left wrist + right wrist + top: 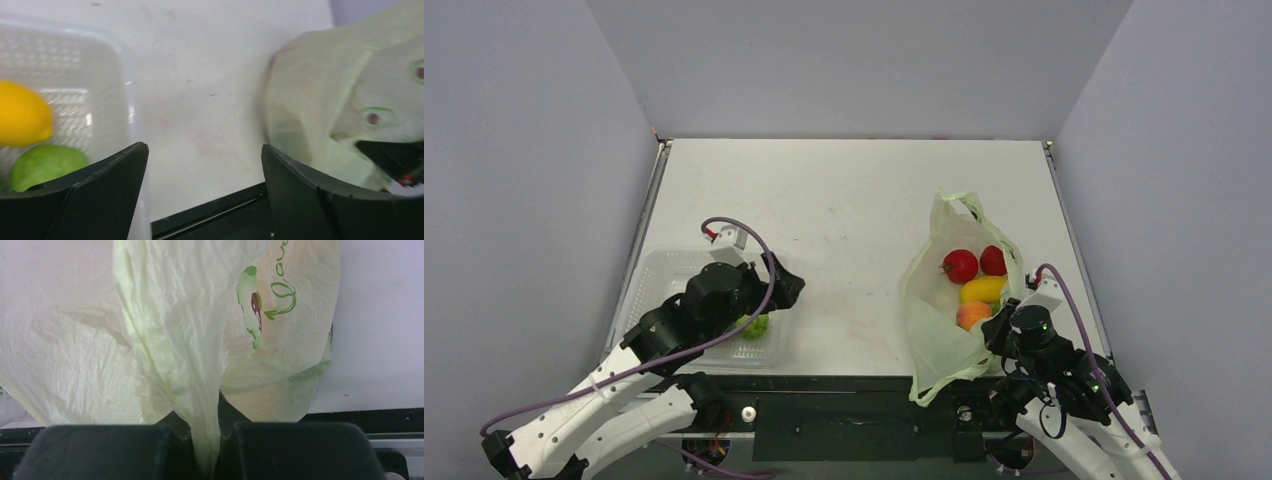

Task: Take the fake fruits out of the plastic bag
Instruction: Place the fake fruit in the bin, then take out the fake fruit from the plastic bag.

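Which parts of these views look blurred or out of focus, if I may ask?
Left wrist: the yellow fruit at the left edge is smeared and the bag is soft; right wrist: the bag's crinkles are crisp, while the dark right gripper at the bottom is featureless; top external: evenly lit, sharp, only faint shadows.

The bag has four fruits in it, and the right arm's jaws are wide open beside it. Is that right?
Not quite. The right jaws are shut, pinching the bag, as the right wrist view shows. Four fruits are in it.
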